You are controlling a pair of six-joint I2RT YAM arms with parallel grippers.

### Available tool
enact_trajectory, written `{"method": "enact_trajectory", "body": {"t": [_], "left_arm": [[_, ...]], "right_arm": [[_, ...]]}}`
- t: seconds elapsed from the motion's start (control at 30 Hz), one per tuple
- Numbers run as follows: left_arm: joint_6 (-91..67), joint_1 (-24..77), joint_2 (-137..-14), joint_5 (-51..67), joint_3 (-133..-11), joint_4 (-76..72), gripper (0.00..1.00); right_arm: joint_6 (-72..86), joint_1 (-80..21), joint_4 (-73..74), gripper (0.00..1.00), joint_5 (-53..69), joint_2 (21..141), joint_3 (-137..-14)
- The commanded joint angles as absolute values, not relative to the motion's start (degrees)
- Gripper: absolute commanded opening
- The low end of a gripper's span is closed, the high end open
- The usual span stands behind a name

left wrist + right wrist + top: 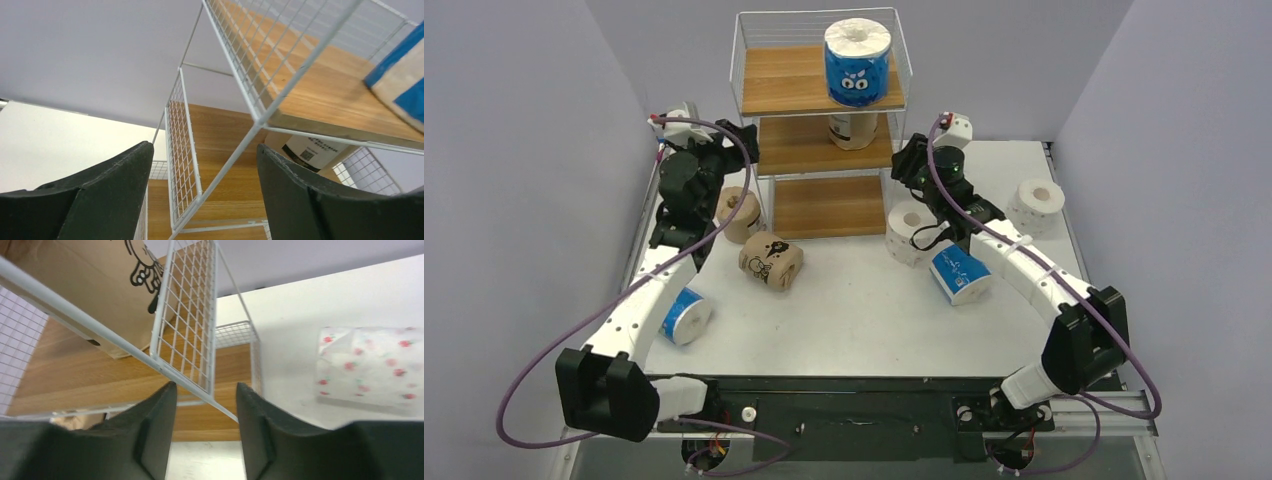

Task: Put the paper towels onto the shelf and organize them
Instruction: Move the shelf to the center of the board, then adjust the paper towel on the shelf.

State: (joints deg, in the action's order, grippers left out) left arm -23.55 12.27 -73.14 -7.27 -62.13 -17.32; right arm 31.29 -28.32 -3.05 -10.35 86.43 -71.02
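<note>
A blue roll (857, 65) stands on top of the shelf (824, 90), a tan roll (854, 130) on its middle board. The left gripper (205, 150), wide open, and the right gripper (206, 387), half open, sit on either side of it, holding nothing. A white roll (909, 232) and a second blue roll (959, 275) crowd the right arm (1034, 270); two more tan rolls lie between the arms.

Blue roll (858, 62) tops the shelf (776, 80); tan roll (852, 130) stands mid-tier.

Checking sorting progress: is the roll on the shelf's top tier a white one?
No, the roll on the top tier is wrapped in blue print.
</note>
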Motion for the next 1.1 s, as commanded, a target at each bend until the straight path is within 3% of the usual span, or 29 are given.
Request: {"method": "enact_trajectory", "body": {"t": [0.0, 0.1, 0.3, 0.4, 0.73, 0.9, 1.07], "left_arm": [[-24.3, 12.0, -68.2, -8.8, -63.2, -16.6, 0.76], [-24.6, 12.0, -63.8, -9.9, -63.1, -14.0, 0.97], [-25.4, 13.7, -57.0, -7.5, -65.9, -10.2, 0.97], [-26.5, 15.1, -57.0, -1.5, -67.9, -12.6, 0.99], [-23.8, 27.3, -69.4, 6.5, -82.2, -15.3, 0.81], [-25.3, 28.1, -75.2, 8.5, -85.6, -17.3, 0.50], [-25.6, 28.9, -81.6, 9.9, -90.8, -16.4, 0.38]], "right_arm": [[32.3, -27.2, 1.9, 0.50, -13.0, 80.5, -73.6], [32.4, -27.2, 3.8, 0.61, -12.8, 78.1, -73.4], [34.0, -27.3, 4.7, 0.66, -13.3, 71.8, -69.6], [35.9, -27.7, -0.9, 0.65, -15.9, 66.9, -61.0], [40.1, -29.2, 1.1, 0.59, -17.7, 53.0, -48.0], [40.5, -29.9, 3.8, 0.57, -16.3, 48.4, -43.3], [40.0, -30.2, 6.1, 0.56, -15.6, 44.5, -40.7]]}}
